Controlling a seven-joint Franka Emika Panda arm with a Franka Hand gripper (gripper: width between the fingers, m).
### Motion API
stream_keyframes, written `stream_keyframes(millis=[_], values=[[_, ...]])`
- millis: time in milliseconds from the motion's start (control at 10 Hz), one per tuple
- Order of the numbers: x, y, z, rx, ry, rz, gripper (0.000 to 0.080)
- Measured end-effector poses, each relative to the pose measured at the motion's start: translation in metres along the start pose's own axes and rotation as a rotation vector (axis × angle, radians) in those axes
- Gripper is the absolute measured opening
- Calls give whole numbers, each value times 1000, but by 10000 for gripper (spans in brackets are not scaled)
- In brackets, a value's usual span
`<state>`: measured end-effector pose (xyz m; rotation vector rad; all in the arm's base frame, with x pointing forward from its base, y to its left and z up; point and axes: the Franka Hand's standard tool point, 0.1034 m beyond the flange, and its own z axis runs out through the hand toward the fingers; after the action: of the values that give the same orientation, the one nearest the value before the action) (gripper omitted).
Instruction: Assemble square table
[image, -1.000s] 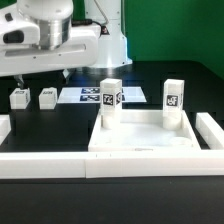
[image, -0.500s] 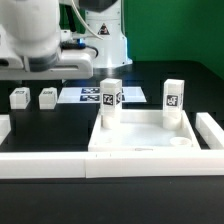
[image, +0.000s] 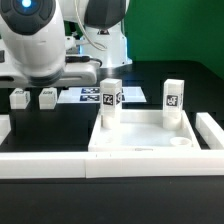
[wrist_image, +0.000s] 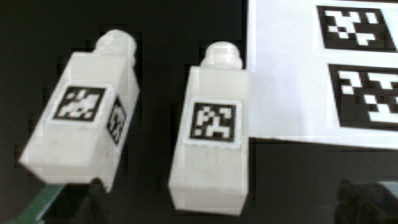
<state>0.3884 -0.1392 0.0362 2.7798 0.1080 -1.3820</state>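
Leg peg (wrist_image: 214, 125) centred below wide-spread fingers (wrist_image: 63, 200); second peg (wrist_image: 80, 110) beside.

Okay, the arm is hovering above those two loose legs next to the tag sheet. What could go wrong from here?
1. The loose legs lie close side by side, and the open gripper seems to straddle only one, with a finger in line with the other. Closing could catch or shove the wrong one.
2. One of them lies right beside the marker board, so a finger might come down on the board.
3. Two upright legs stand in the table panel. A carried leg could knock them.
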Motion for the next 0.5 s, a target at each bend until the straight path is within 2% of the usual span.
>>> stream_keyframes(millis=[300,500], values=[[-3,-9,31,6,-17,-16,648],[-2,-4,36,7,-11,-48,648]])
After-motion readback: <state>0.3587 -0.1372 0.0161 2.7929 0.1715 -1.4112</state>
